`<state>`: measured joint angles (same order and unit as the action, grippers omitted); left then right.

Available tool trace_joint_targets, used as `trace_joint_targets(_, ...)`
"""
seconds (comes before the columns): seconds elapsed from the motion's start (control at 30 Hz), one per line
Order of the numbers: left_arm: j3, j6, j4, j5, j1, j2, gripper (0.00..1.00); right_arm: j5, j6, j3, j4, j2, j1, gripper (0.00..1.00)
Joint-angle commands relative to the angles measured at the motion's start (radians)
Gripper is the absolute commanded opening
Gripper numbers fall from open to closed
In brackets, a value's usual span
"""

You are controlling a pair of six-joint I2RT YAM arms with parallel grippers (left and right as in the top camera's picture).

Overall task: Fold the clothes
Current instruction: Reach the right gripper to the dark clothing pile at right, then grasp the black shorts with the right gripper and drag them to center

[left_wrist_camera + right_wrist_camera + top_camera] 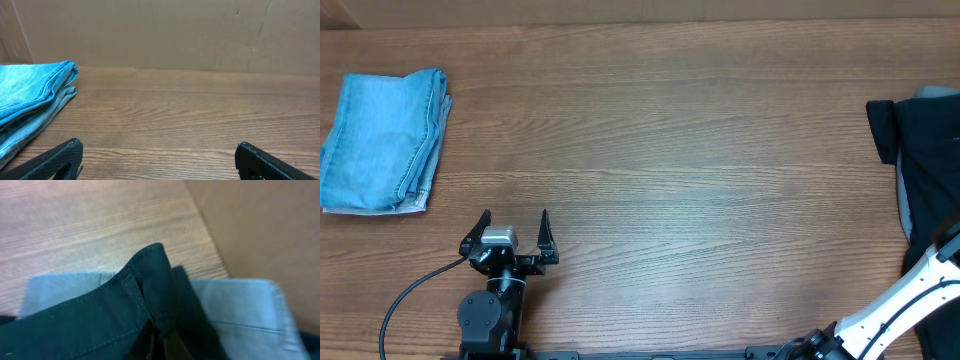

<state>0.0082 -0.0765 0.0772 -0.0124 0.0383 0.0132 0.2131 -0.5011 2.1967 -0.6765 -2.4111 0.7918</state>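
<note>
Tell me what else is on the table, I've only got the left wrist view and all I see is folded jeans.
Observer: A dark garment lies bunched at the far right edge of the table, outside your view.
Operator: Anything with it?
Observer: A pale grey cloth lies under it; the right wrist view shows both close up.
Operator: Where's the right arm?
Observer: The right arm comes in from the lower right corner of the overhead view, over that dark garment.
</note>
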Motion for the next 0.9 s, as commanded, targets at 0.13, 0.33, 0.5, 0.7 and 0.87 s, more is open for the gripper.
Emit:
trace_joint_targets(0.13,-0.003,-0.014,-0.002,-0.006,-0.007,-0.008,1.00,0.018,0.073,0.038,-0.027,0.235,-0.006,0.04)
trace_joint_targets(0.33,-0.003,-0.014,-0.002,-0.006,-0.007,-0.008,1.00,0.018,0.095,0.038,-0.119,0.385,-0.017,0.04)
trace_joint_targets(0.5,-0.003,-0.014,-0.002,-0.006,-0.007,-0.008,1.00,0.031,0.175,0.038,-0.195,0.502,-0.048,0.04)
trace_joint_targets(0.7,-0.003,-0.014,-0.002,-0.006,-0.007,-0.008,1.00,0.062,0.190,0.038,-0.277,0.583,-0.151,0.04)
trace_joint_targets(0.87,-0.003,-0.014,-0.002,-0.006,-0.007,-0.008,1.00,0.058,0.298,0.038,-0.313,0.594,-0.322,0.04)
